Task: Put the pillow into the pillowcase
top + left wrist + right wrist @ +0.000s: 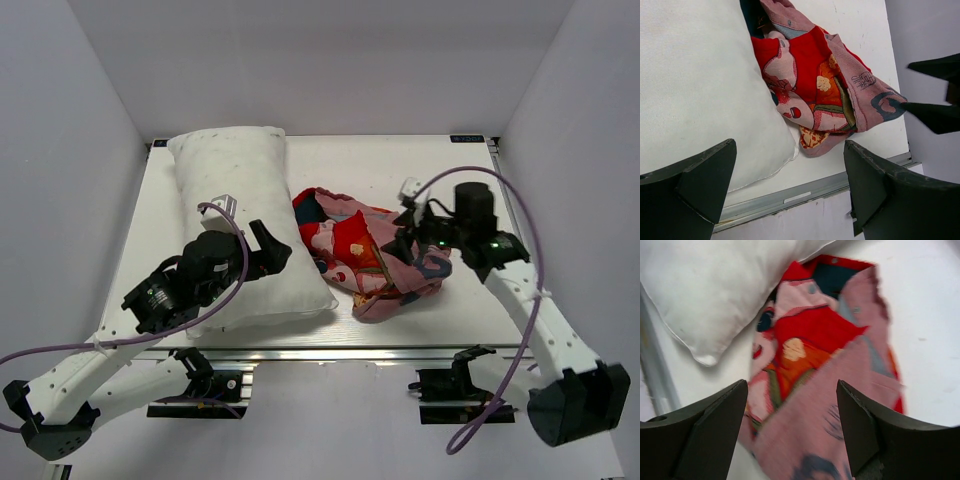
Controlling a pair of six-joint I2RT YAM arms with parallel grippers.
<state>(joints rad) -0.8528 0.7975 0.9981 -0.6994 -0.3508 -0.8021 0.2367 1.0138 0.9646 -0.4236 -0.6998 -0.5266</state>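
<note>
The white pillow (245, 215) lies lengthwise on the left half of the table. The red-orange pillowcase (370, 255) lies crumpled beside the pillow's right edge, with its faded pink reverse partly up. My left gripper (275, 250) is open and empty, hovering over the pillow's near right part. My right gripper (405, 240) is open and empty high above the pillowcase's right side. The left wrist view shows the pillow (695, 85) and the pillowcase (820, 90). The right wrist view shows the pillowcase (825, 370) between and below my fingers and a pillow corner (715, 295).
The table's near metal edge (340, 352) runs along the front, close to the pillow's near corner. White walls enclose the table on the left, back and right. Bare table surface (400, 165) lies behind the pillowcase.
</note>
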